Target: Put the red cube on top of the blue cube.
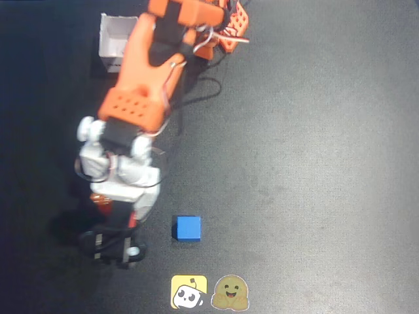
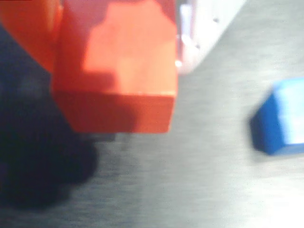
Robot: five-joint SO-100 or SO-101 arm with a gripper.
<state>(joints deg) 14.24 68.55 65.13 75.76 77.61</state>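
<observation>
One step looks done: the gripper point(image 2: 114, 71) grasps the red cube point(image 2: 118, 80); stacking on the blue cube point(image 1: 188, 228) remains.

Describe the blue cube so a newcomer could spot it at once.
In the overhead view, follow the orange arm down to its claw. Just right of it on the dark table sits the blue cube, above two yellow stickers. It is the only blue thing.
</observation>
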